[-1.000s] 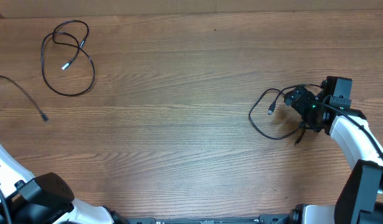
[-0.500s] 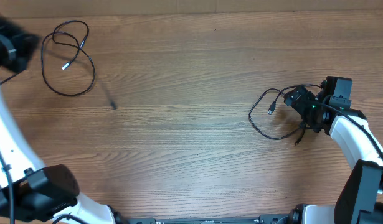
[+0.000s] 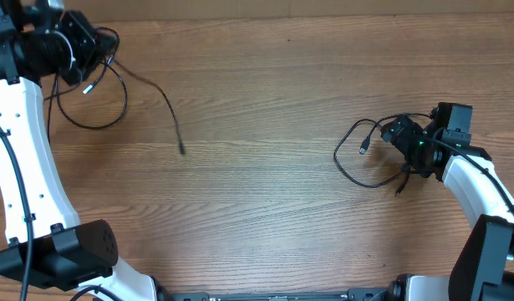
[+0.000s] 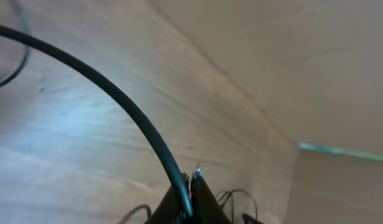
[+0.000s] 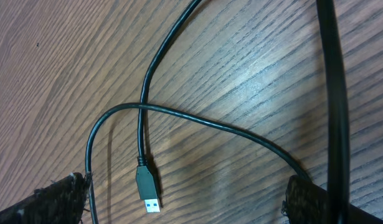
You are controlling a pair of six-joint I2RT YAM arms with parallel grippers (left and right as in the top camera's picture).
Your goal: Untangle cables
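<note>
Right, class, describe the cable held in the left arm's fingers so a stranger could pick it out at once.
On the wooden table, look to the far left corner, where the left arm reaches. From its fingers one thin black cable arcs toward the table's middle. Unlike the coiled cable beside it, it is a single open strand.

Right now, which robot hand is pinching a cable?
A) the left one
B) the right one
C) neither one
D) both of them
A: the left gripper is shut on a thin black cable that trails away from it. The right gripper is wide open, and the second cable lies loose between its fingers.
</note>
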